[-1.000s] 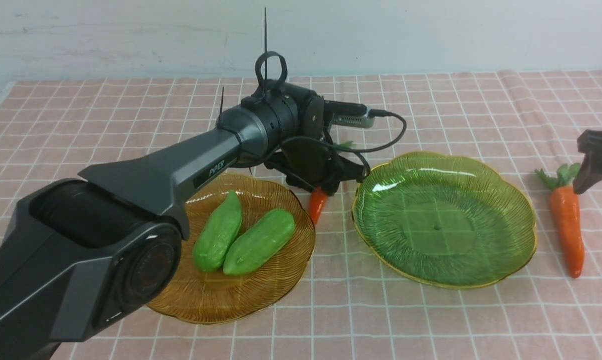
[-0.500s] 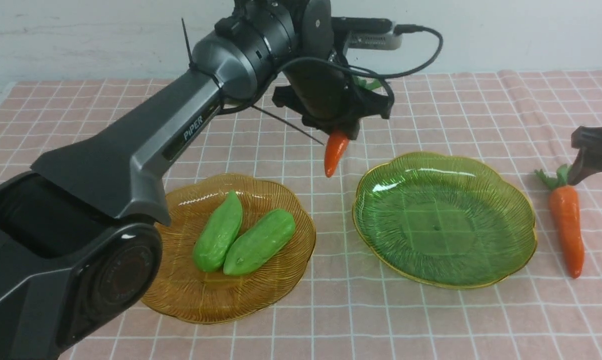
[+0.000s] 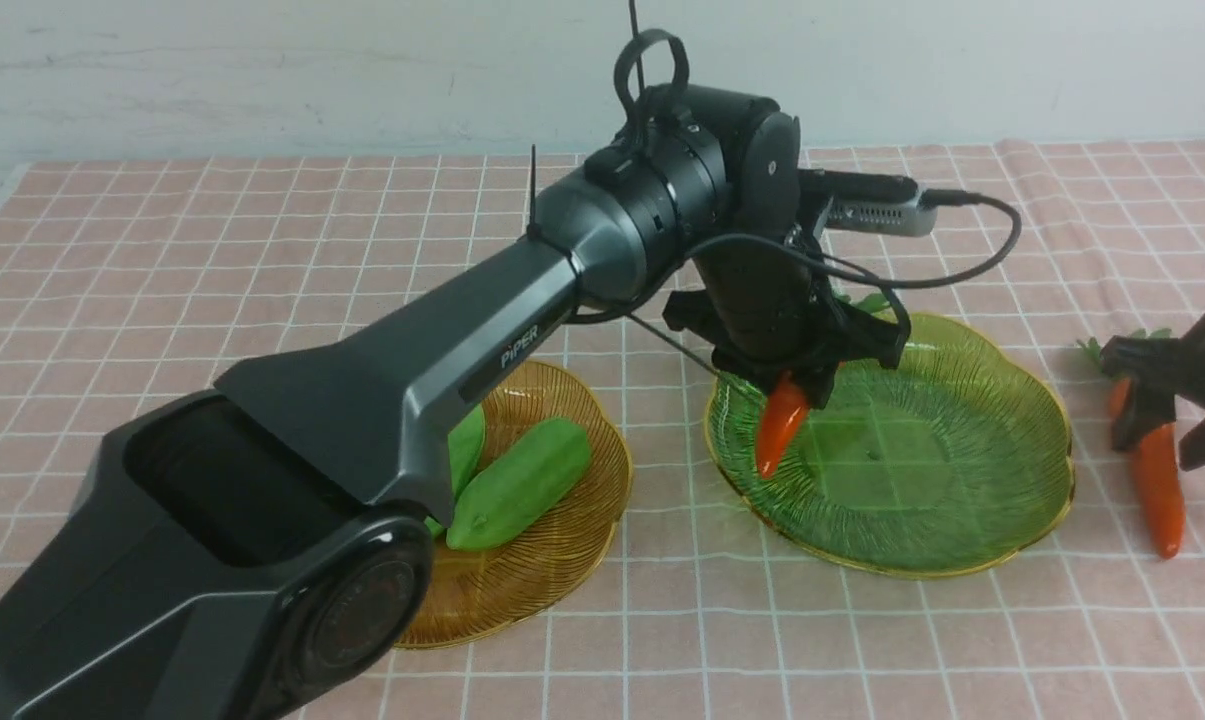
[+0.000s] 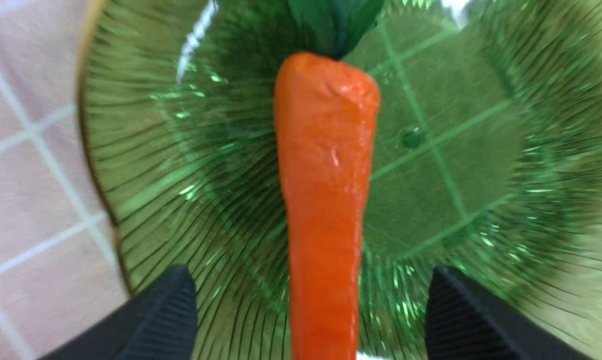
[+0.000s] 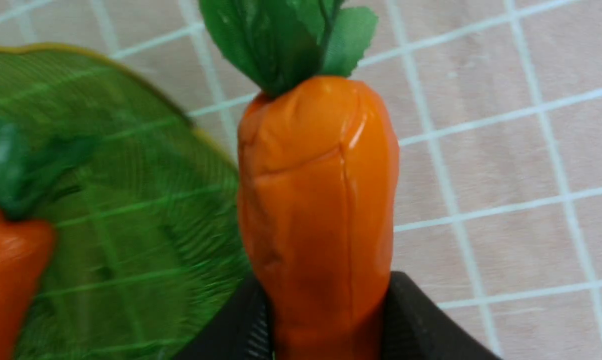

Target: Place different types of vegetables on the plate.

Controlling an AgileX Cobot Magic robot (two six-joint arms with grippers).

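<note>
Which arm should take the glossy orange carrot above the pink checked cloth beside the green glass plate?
Right. The right gripper straddles that glossy orange carrot, fingers against both sides. The left gripper hangs open over the green glass plate, around the other carrot.

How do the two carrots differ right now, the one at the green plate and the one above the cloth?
The left carrot, over the green plate, is steeply tilted, tip down; the right carrot is held above the cloth. The left gripper stands open, clear of the left carrot; the right gripper presses both sides of the right carrot. Both are glossy orange with green leafy tops.
</note>
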